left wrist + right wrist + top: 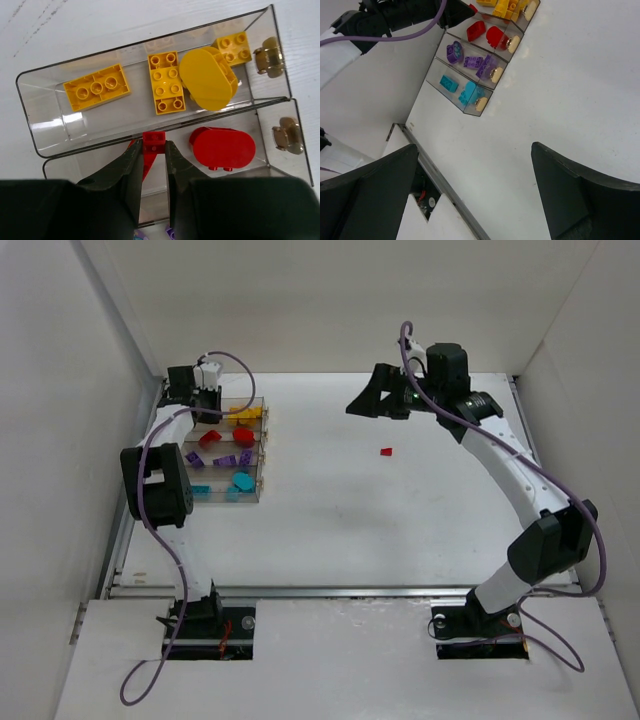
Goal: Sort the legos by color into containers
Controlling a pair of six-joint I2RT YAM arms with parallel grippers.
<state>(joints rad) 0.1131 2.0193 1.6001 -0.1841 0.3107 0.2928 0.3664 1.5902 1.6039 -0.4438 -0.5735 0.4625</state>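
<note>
The row of four clear containers (262,450) stands at the left, holding yellow, red, purple and cyan legos in separate bins. My left gripper (205,412) is at their far end. In the left wrist view it (154,150) is shut on a small red brick (154,141) above the red bin, beside a red oval piece (222,148). Several yellow bricks (166,82) lie in the yellow bin (50,112). One small red lego (386,451) lies alone on the table. My right gripper (372,405) hangs open and empty above the table, behind that lego; its view (475,147) shows bare table between the fingers.
White walls enclose the table on the left, back and right. A metal rail (340,590) runs along the near edge. The containers also show at the top of the right wrist view (470,95). Brass knobs (269,56) sit on the bins' ends.
</note>
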